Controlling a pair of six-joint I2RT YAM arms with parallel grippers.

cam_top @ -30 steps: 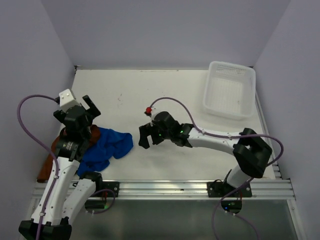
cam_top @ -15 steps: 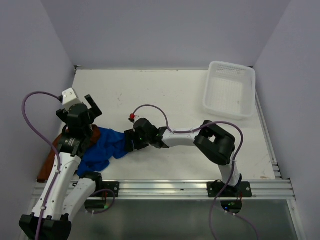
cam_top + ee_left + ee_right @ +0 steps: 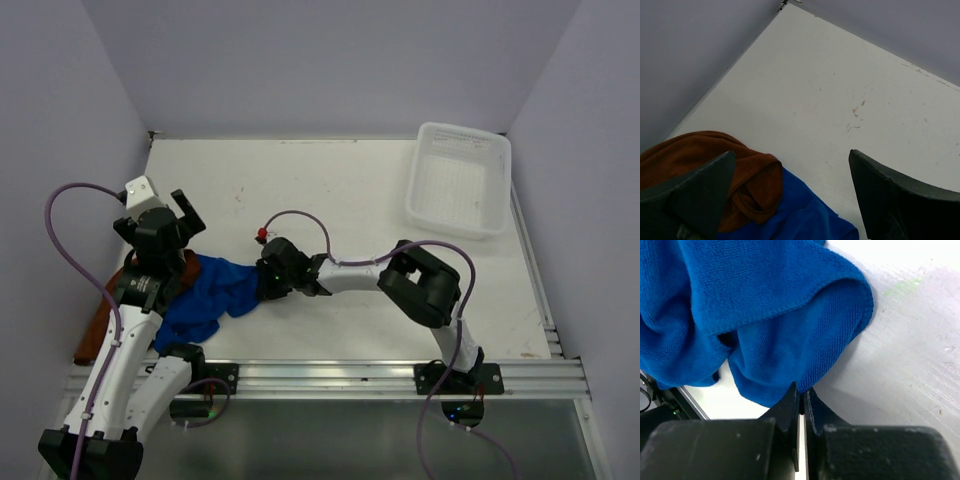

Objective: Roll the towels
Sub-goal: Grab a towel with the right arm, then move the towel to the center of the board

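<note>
- The rust-brown towel [image 3: 98, 328] lies crumpled at the table's [image 3: 340, 190] near-left edge. Its long axis slants up toward the far right, and it is partly under the left arm.
- The blue towel [image 3: 215, 297] is bunched just beside it and overlaps it, slanting the same way with its far-right end toward the table's middle.
- The right gripper [image 3: 801, 390] has its jaws pressed together, pinching that end's hem.
- The left gripper [image 3: 182, 212] hangs above the brown towel, jaws spread wide and holding nothing.
- The white perforated basket [image 3: 415, 185] sits at the far right.

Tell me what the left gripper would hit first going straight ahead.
Probably bare table, just beyond the edges of the brown towel and blue towel. The left gripper hangs open over it; depth is unclear.
</note>
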